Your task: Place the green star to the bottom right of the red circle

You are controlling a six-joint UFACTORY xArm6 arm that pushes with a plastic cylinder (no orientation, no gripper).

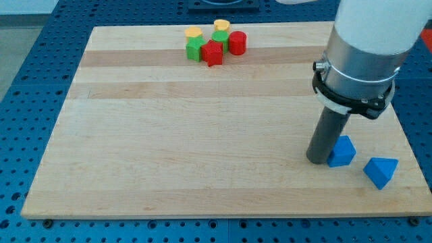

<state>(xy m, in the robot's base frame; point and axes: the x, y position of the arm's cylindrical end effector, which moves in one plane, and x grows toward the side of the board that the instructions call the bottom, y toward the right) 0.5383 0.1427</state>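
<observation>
Taking the red circle (237, 42) near the bench's (169, 135) top edge as landmark: furthest to its left sit a yellow block (194, 32) and the green star (196, 48), then a red star (212, 52) — all huddled close. Just left of the circle, touching it, a round green block (221, 36) peeks out under a second yellow block (221, 25); its pointing and long axis can't be made out. Far below-right, my tip (317, 160) rests against a blue cube (343, 151), a blue triangular block (381, 171) beyond. No gripper — just the rod.

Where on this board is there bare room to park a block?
Free: the whole middle and the view's left, between the top cluster and my tip. Crowded: around the red circle, where the green star and neighbours huddle; also beside the two blue blocks.
</observation>
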